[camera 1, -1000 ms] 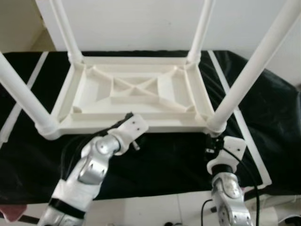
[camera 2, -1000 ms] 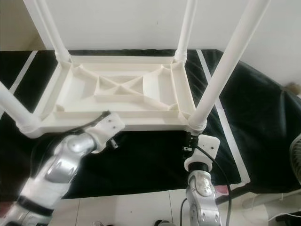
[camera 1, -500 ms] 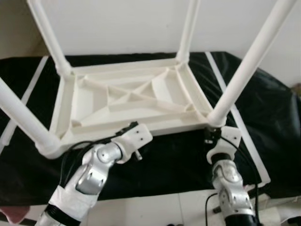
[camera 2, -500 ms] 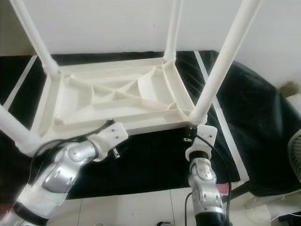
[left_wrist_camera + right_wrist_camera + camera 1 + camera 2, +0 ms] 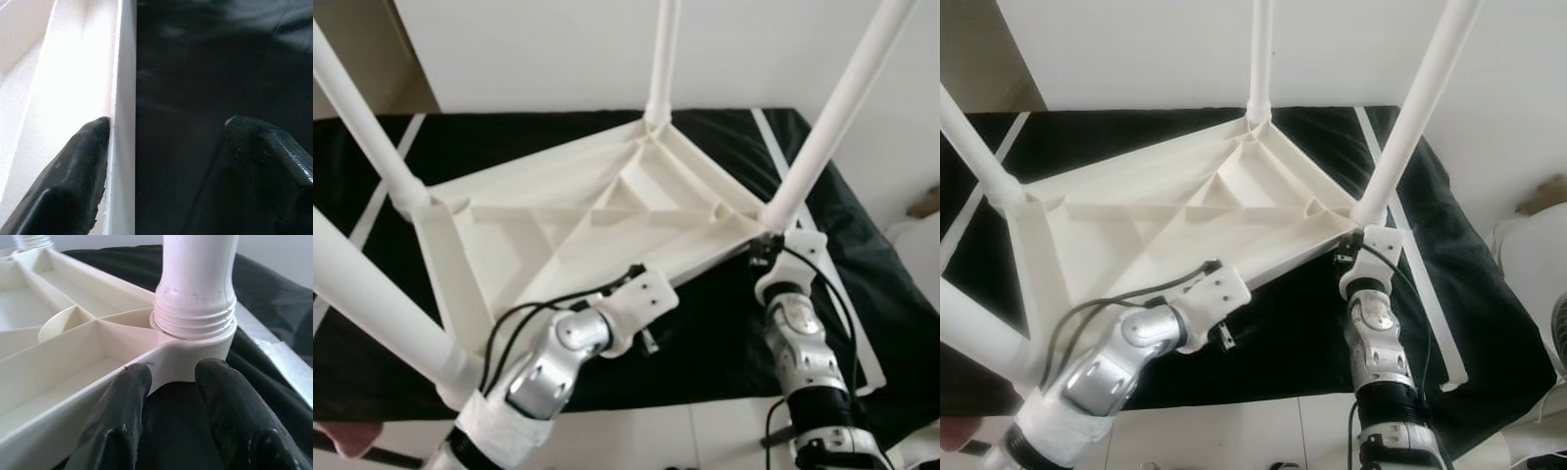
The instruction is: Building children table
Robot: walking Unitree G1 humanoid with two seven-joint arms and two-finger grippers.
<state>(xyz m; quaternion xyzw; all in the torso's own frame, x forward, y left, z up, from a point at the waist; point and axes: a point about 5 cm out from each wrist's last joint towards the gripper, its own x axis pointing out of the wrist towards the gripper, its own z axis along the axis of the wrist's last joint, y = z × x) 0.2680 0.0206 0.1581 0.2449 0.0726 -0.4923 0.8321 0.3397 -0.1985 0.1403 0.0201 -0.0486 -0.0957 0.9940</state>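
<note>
A white plastic children's table (image 5: 509,255) lies upside down on a black cloth, its legs pointing up and its frame skewed to my view. My left gripper (image 5: 168,125) is open astride the near rim (image 5: 124,98). One finger (image 5: 73,171) rests against the rim's inner wall and the other hangs over the cloth outside. My left wrist (image 5: 641,299) sits at that rim. My right gripper (image 5: 173,374) is open, its fingertips (image 5: 124,396) a little apart and touching the right near corner under the screwed-in leg (image 5: 195,279). That leg (image 5: 832,108) rises just above the right wrist (image 5: 793,255).
The black cloth (image 5: 705,333) carries white tape lines (image 5: 386,176) and ends at a near edge above the pale floor (image 5: 705,441). A white wall (image 5: 529,49) stands behind. The long legs (image 5: 372,294) lean out over the left side. A pale object (image 5: 1528,255) lies at the right.
The table has turned on the cloth: its left end swung towards me and its right near corner moved away. Both grippers stayed at the rim and corner and went with it.
</note>
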